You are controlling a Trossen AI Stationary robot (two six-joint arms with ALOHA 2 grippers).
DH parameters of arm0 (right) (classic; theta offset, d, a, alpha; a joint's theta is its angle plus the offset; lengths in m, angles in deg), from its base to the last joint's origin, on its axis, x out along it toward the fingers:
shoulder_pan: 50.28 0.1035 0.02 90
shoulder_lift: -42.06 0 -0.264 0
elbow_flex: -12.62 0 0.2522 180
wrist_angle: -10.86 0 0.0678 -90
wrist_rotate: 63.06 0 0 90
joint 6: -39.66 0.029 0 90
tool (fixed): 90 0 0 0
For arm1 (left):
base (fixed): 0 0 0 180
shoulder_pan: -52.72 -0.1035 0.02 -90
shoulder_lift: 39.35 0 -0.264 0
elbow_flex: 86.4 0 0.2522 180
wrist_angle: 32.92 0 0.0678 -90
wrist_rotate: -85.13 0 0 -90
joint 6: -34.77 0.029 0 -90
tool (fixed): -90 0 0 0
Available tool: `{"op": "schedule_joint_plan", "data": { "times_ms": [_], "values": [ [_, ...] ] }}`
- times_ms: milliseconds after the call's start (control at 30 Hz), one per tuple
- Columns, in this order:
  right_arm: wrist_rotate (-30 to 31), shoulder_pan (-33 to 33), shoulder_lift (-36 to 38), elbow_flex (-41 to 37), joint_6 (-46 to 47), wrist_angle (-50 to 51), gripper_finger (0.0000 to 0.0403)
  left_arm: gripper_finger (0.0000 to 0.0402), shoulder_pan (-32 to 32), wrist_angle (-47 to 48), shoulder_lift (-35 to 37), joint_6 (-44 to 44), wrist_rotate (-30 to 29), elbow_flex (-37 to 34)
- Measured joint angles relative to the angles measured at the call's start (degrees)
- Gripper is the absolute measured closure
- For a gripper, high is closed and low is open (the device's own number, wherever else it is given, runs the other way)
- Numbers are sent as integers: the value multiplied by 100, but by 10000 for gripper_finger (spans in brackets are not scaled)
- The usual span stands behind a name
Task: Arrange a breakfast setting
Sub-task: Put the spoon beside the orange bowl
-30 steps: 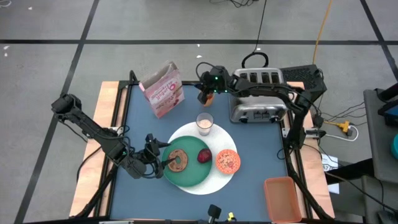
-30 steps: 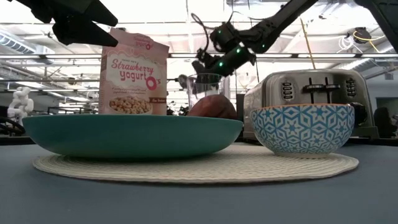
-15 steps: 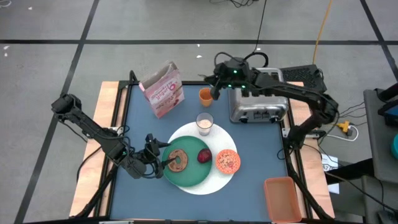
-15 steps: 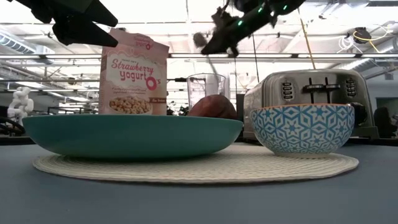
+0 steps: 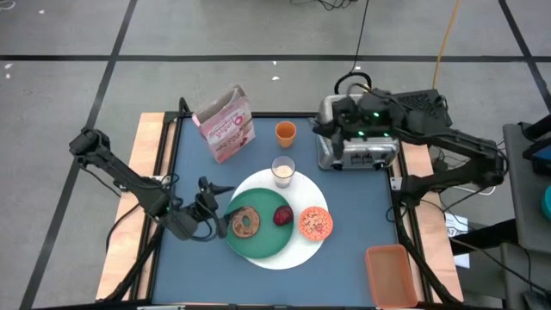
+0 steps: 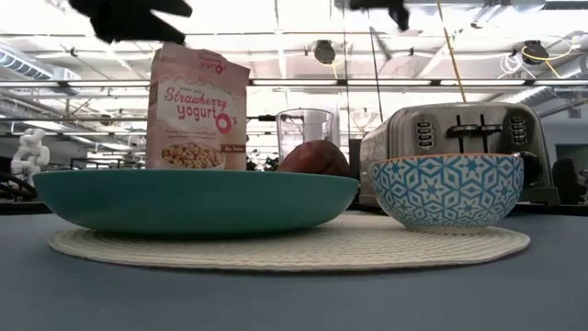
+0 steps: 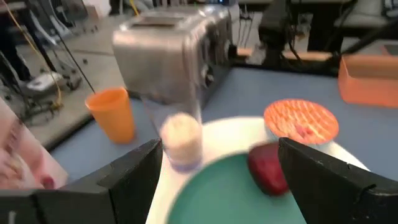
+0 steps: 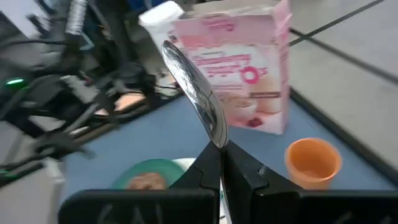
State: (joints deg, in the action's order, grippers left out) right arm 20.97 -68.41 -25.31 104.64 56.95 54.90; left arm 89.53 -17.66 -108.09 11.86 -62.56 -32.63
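On the white round mat (image 5: 297, 257) rest the green plate (image 5: 263, 244), carrying the bagel (image 5: 247, 222) and the dark red fruit (image 5: 282, 215), the orange patterned bowl (image 5: 315, 222) and the milk glass (image 5: 283, 171). The orange cup (image 5: 286, 133) and the pink cereal box (image 5: 225, 123) stand behind them. My right gripper (image 8: 222, 163) is above the toaster's left end (image 5: 331, 120), shut on the metal spoon (image 8: 193, 93). My left gripper (image 7: 219, 146) is open and empty just left of the plate (image 5: 213, 217). My right gripper pinches the spoon's handle (image 8: 219, 144) between its two fingers, just behind the spoon's bowl. The spoon's bowl (image 8: 189, 87) sticks out past the fingertips, toward the table's left side. The spoon is lifted clear, above the table.
The silver four-slot toaster (image 5: 357, 142) stands at the back right, under my right arm. The orange rectangular bin (image 5: 392, 275) sits at the near right corner. Bare blue table shows left of the plate and in front of the cereal box.
My right gripper has carried the spoon up and toward the table's right edge, from beside the orange cup to over the toaster. My left gripper has risen a little; the bagel stays on the plate.
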Motion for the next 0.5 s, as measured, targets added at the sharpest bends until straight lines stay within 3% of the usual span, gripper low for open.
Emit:
{"op": "schedule_joint_plan", "data": {
  "times_ms": [133, 267, 400, 500],
  "values": [
    [122, 418, 372, 0, 459, 385, 402, 80, -196, 46, 487, 882, 51, 2],
    [886, 912, 570, 2, 804, 908, 402, 80, -421, 371, 1203, 1819, 351, 2],
    [1596, 1380, 711, -28, 1219, 1415, 402, 80, -759, 928, 2019, 1864, 763, -285],
    [1815, 1689, 836, -300, 1622, 1451, 402, 80, -1042, 711, 2668, 1784, 1107, -943]
  ]
}}
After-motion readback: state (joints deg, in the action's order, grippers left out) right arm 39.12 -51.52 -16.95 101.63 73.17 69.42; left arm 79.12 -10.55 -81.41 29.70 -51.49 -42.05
